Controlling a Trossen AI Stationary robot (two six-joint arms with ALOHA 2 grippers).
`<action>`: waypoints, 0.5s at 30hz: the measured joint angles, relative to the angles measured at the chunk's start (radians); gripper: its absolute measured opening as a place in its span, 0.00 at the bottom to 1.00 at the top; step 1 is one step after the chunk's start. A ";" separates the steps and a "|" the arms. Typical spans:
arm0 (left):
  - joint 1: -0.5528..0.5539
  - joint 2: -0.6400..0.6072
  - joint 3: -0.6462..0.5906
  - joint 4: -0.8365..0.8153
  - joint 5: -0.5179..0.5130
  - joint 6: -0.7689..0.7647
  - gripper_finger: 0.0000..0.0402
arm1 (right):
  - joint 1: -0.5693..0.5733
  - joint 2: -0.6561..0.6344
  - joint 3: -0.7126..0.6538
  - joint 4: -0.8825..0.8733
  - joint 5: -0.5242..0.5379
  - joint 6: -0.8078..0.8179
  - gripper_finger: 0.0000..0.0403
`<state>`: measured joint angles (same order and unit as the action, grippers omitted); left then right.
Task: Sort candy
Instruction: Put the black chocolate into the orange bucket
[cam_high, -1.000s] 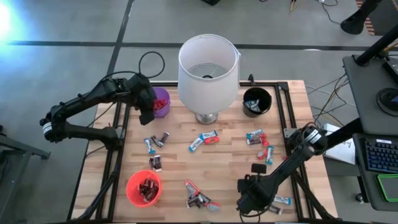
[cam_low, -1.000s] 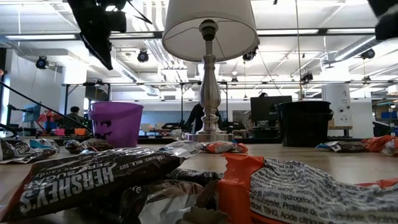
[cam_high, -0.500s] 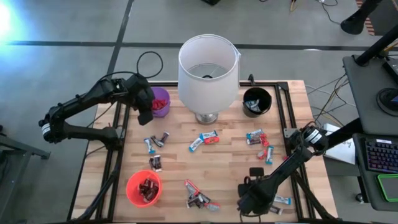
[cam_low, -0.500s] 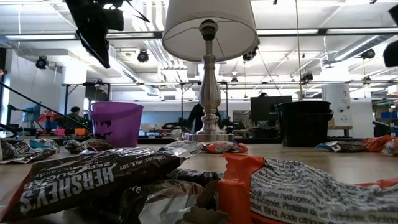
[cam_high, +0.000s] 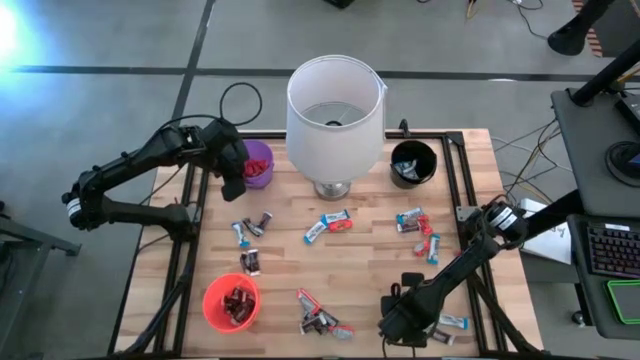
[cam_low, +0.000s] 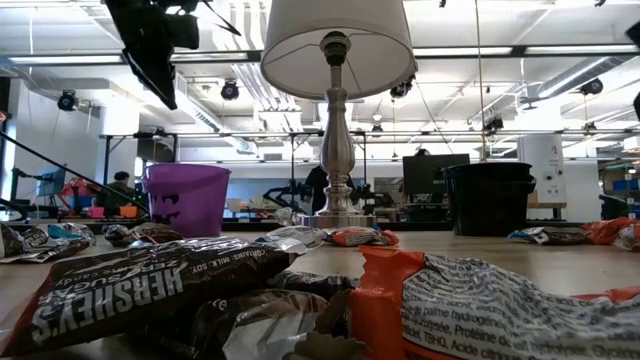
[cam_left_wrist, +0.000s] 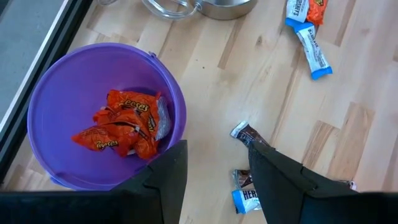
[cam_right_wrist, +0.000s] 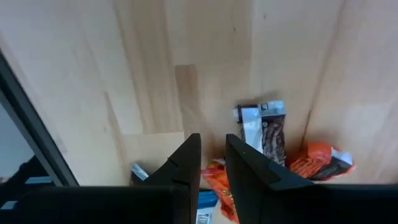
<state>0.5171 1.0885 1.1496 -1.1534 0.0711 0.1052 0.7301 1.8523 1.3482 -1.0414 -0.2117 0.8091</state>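
The right gripper (cam_right_wrist: 212, 163) is seen with fingers narrowly parted and nothing held, low over the table's near edge. Just ahead lies a dark candy bar (cam_right_wrist: 272, 134), its length in line with the fingers. The left gripper (cam_left_wrist: 214, 180), open and empty, is parked beside the purple cup (cam_left_wrist: 180, 112).

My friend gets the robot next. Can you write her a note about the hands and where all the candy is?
Left gripper: open, empty, beside the purple cup.
Right gripper: nearly shut, empty, low at the table's near edge over a small candy pile.
Done: orange candy in the purple cup, dark candy in the red cup, some in the black cup.
Left: loose candy mid-table.
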 joint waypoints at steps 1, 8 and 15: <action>0.000 0.000 0.000 0.000 0.000 0.001 0.38 | -0.003 0.000 -0.002 -0.001 -0.002 0.006 0.15; 0.000 0.001 0.000 0.000 0.000 0.001 0.38 | -0.004 0.000 0.037 0.003 -0.008 0.010 0.15; 0.000 0.001 0.000 0.000 0.000 0.002 0.38 | -0.004 0.000 0.145 0.005 0.003 0.053 0.15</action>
<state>0.5171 1.0893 1.1496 -1.1538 0.0715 0.1070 0.7258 1.8519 1.4928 -1.0368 -0.2089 0.8624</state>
